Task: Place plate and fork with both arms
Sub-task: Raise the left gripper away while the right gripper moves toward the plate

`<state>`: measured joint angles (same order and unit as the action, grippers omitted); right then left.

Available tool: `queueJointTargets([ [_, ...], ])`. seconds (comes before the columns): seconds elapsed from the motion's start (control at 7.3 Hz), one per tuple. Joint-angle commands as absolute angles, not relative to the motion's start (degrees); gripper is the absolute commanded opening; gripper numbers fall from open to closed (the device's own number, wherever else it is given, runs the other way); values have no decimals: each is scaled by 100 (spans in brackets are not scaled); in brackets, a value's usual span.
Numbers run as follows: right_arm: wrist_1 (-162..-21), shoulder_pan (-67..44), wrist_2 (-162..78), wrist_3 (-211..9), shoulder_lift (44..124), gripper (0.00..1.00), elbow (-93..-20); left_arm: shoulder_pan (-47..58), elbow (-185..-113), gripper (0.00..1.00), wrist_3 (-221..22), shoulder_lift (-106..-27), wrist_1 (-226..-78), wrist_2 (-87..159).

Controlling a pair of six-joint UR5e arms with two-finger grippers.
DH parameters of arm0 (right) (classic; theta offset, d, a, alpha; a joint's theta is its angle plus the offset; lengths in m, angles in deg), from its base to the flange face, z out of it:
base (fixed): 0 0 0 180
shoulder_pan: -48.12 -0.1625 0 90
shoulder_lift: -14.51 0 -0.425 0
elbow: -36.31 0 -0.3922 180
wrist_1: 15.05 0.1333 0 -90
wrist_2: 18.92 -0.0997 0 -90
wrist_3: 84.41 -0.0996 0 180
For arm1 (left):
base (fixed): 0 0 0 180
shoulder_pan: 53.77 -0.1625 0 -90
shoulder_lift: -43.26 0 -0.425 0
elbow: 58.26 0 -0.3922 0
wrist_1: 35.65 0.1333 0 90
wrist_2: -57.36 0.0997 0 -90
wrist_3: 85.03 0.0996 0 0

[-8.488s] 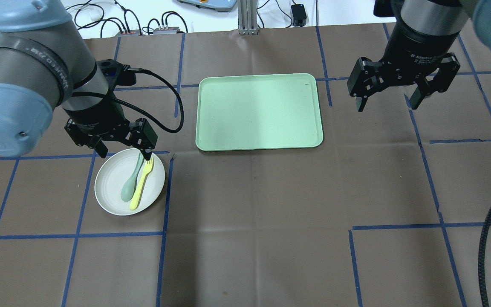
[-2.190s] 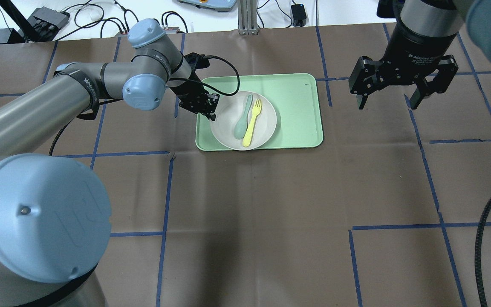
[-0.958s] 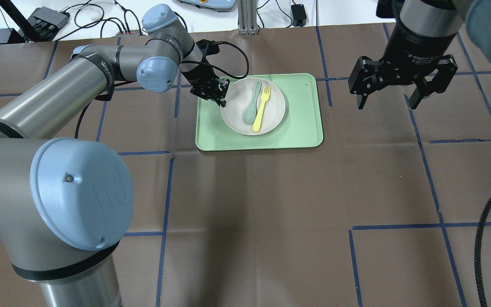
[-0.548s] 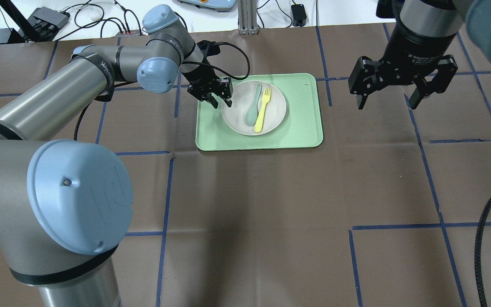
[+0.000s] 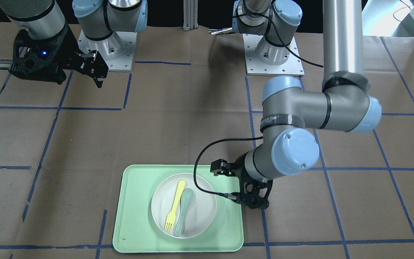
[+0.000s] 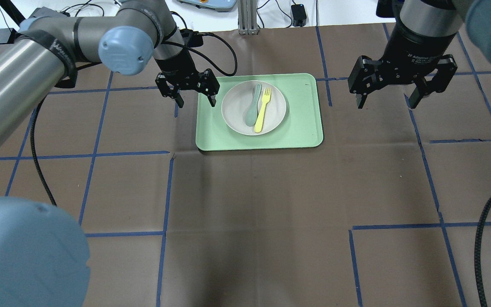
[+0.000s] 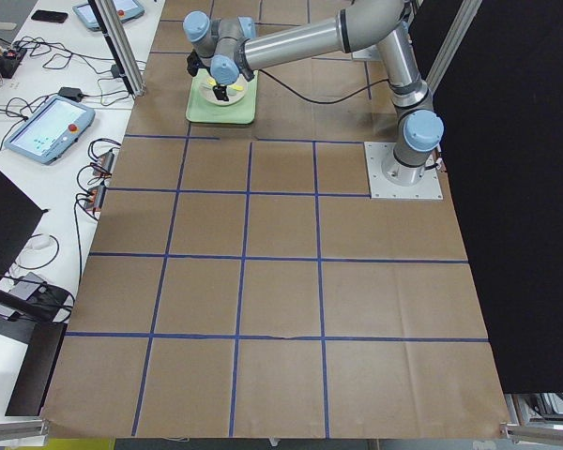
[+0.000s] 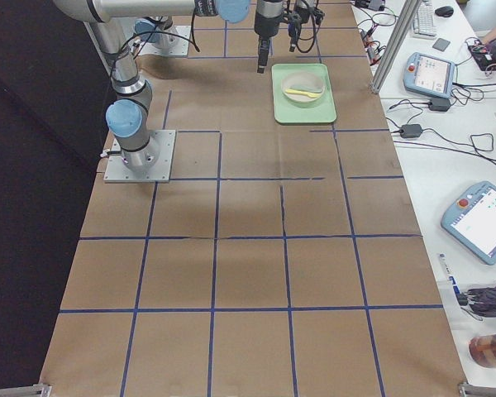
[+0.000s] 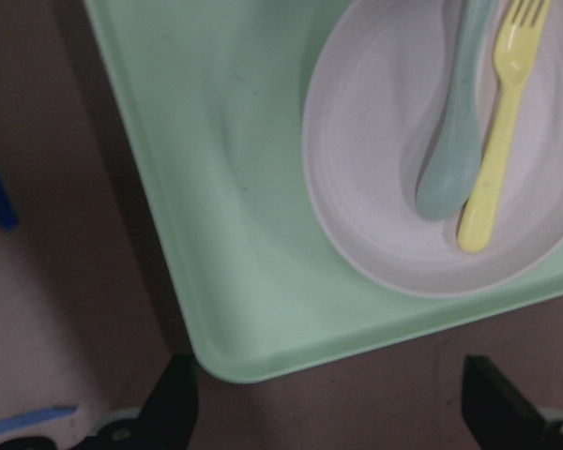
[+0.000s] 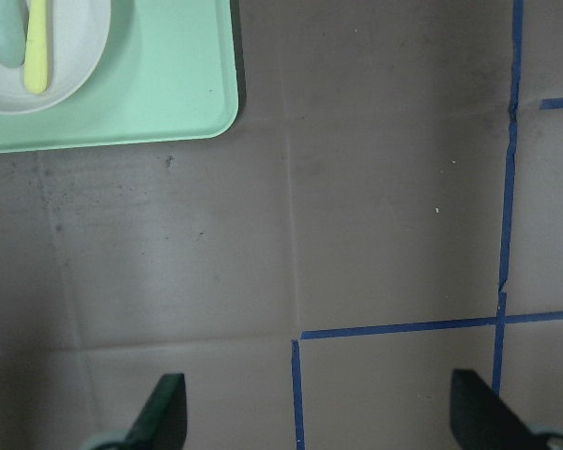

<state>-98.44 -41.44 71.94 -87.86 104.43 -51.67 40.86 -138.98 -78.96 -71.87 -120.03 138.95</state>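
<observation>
The off-white plate (image 6: 235, 113) rests on the mint-green tray (image 6: 301, 123). The pale-yellow fork (image 6: 263, 109) lies on the plate beside a grey-green spoon (image 6: 253, 106). They also show in the front view: plate (image 5: 201, 210), fork (image 5: 174, 205). My left gripper (image 6: 194, 99) is open and empty, above the tray's left edge, clear of the plate. In the left wrist view the plate (image 9: 375, 159) and fork (image 9: 502, 122) sit at upper right. My right gripper (image 6: 388, 100) is open and empty, hovering to the right of the tray.
The tray (image 5: 135, 219) lies on a brown paper-covered table (image 6: 254, 213) with blue tape lines. Cables and boxes lie along the far edge. A black cable (image 6: 482, 247) hangs at the right. The right wrist view shows the tray's corner (image 10: 197, 103).
My left gripper carried the plate with fork and spoon from the table's left onto the tray, opened, let go of the rim and drew back left. The right arm stayed still.
</observation>
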Motion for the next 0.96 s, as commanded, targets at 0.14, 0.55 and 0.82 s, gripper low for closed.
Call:
queueJointTargets([
  [0.14,-9933,-4153,7196,-8802,10451,100,-5158,3905,-15356,99,-7852,-5059,-12398,14840],
  [0.55,-9933,-4162,7196,-8819,10434,100,-5106,3773,-15794,99,-7852,-3911,-13212,14823],
  [0.82,-9925,-4214,7231,-9002,10128,100,-4844,3842,-15085,99,-7835,-3865,-13994,14771],
])
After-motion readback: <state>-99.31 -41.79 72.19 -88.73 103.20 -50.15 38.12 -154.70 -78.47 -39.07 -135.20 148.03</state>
